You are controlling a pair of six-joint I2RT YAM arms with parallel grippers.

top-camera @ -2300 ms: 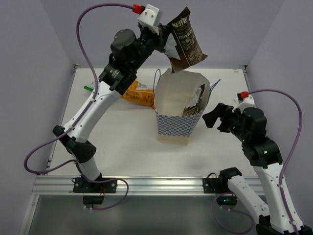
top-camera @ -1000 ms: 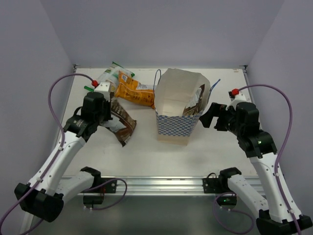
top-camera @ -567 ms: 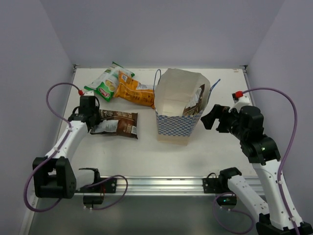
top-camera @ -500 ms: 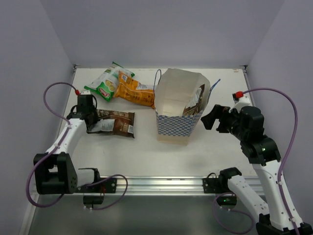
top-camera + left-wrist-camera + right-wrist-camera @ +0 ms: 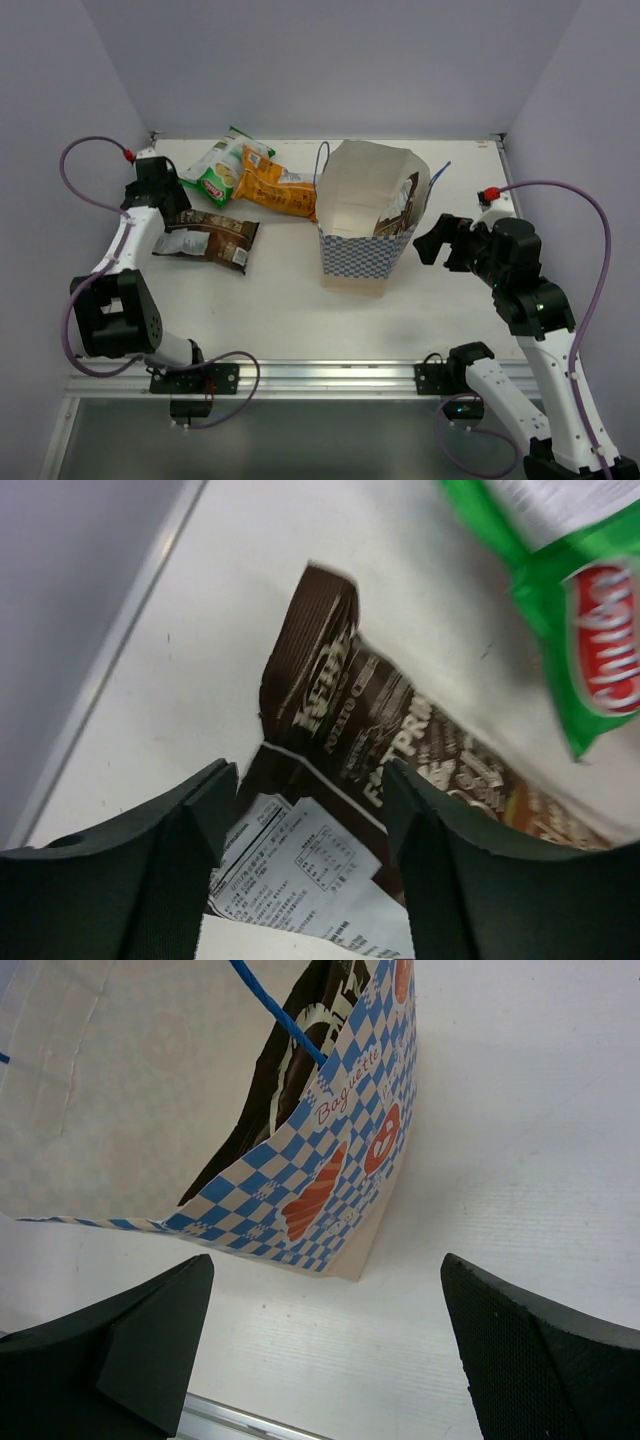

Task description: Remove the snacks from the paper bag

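The blue-and-white checked paper bag (image 5: 352, 262) stands upright in the middle of the table, mouth up. One dark brown snack packet (image 5: 398, 212) leans inside it against the right wall, and shows in the right wrist view as well (image 5: 290, 1080). Another dark brown packet (image 5: 208, 241) lies flat on the table at the left. My left gripper (image 5: 168, 214) hovers over its left end, open (image 5: 310, 780), the packet (image 5: 400, 730) lying below the parted fingers. The green and white packet (image 5: 220, 172) and the orange packet (image 5: 275, 190) lie behind it. My right gripper (image 5: 428, 240) waits wide open just right of the bag (image 5: 330, 1150).
The left table edge and the lilac side wall (image 5: 60, 630) are close beside my left gripper. A blue string handle (image 5: 275, 1015) arches over the bag's mouth. The metal rail (image 5: 300, 375) runs along the front edge.
My left arm carried the brown packet from above the bag down to the left side of the table, then opened and drew back toward the far-left corner. The right arm stayed still.
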